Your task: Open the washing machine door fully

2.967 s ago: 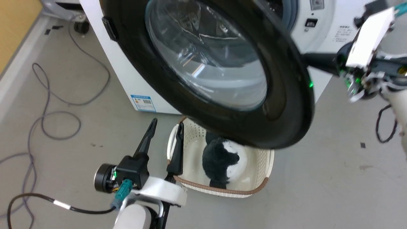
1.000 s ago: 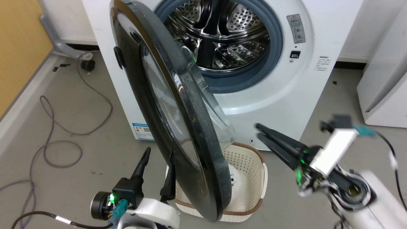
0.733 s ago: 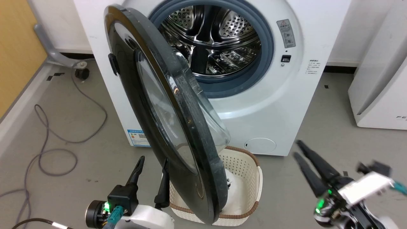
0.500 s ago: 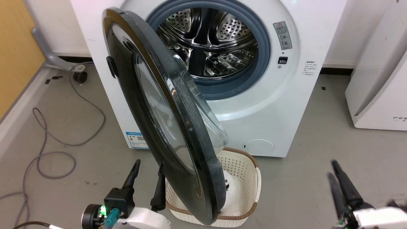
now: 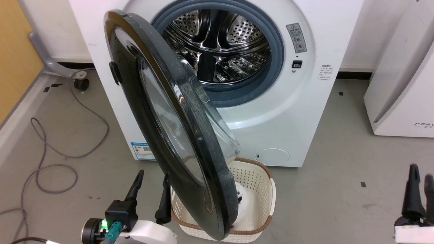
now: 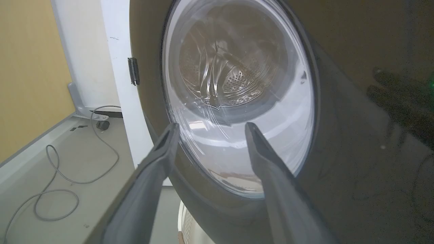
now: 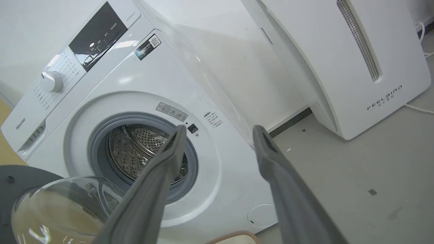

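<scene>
Washing machine door (image 5: 152,112) seen half-swung, left gripper (image 5: 152,174) and right gripper (image 5: 421,172) jaws apart, empty; inner rim should be pushed wider.

t-3.0 s to now | washing machine door (image 5: 162,112): was broadside to the head camera, hiding the drum; now swung out near edge-on, drum mouth (image 5: 217,44) exposed | right gripper (image 5: 421,173): was at the door's right rim; now well clear, low over the floor (image 5: 339,203), fingers up, parted, empty | head camera: view shifted.
</scene>
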Available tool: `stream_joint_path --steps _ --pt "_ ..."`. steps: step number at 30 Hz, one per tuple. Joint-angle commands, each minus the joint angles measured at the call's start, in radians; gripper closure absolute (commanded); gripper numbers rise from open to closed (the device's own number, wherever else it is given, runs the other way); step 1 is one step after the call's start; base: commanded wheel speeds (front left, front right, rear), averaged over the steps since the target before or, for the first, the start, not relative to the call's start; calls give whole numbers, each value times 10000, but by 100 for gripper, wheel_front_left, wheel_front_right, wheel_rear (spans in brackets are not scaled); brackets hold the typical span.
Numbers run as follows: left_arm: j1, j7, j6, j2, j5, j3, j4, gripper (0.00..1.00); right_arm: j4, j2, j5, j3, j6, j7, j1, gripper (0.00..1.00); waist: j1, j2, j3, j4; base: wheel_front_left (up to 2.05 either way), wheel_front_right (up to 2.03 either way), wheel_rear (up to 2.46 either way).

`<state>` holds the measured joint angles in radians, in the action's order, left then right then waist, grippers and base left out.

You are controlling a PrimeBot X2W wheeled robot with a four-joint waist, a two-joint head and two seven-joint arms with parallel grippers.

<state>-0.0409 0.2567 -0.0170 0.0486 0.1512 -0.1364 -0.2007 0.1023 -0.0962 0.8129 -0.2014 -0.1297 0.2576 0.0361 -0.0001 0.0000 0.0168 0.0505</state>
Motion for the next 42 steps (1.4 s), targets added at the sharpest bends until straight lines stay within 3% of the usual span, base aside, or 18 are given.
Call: stream_joint_path --steps 1,6,9,21,28,29,30,31,42 --pt "73 51 23 20 -81 72 11 0 -338 144 -958 -73 -10 39 45 0 1 0 -7 -29 0 0 0" --pt "74 51 30 20 -124 204 7 0 -1180 402 -4120 -137 -10 40 361 0 1 0 2 -119 0 0 0" --pt "82 51 43 19 -165 270 -6 0 -1299 446 -5437 43 -10 -9 621 0 1 0 12 -149 0 0 0" --pt "34 51 147 18 -284 339 -99 0 -1007 457 -7009 1033 -10 -225 1317 0 1 0 -55 -106 0 0 0" --pt "23 51 192 18 -291 323 -283 0 -983 458 -7295 1123 -10 -275 1334 0 1 0 -96 -26 0 0 0" --pt "8 51 201 18 -286 320 -331 31 -979 458 -7292 1130 -10 -274 1335 0 1 0 -99 -14 0 0 0" --pt "-12 51 207 18 -286 321 -356 82 -966 458 -7244 1143 -10 -274 1332 0 1 0 -99 -8 0 0 0" --pt "-24 51 214 17 -286 320 -372 100 -960 458 -7226 1150 -10 -272 1327 0 1 0 -100 -1 0 0 0" --pt "-164 51 205 17 -373 358 -77 100 -840 459 -7147 1192 -10 -330 1256 0 1 0 -53 13 0 0 0"
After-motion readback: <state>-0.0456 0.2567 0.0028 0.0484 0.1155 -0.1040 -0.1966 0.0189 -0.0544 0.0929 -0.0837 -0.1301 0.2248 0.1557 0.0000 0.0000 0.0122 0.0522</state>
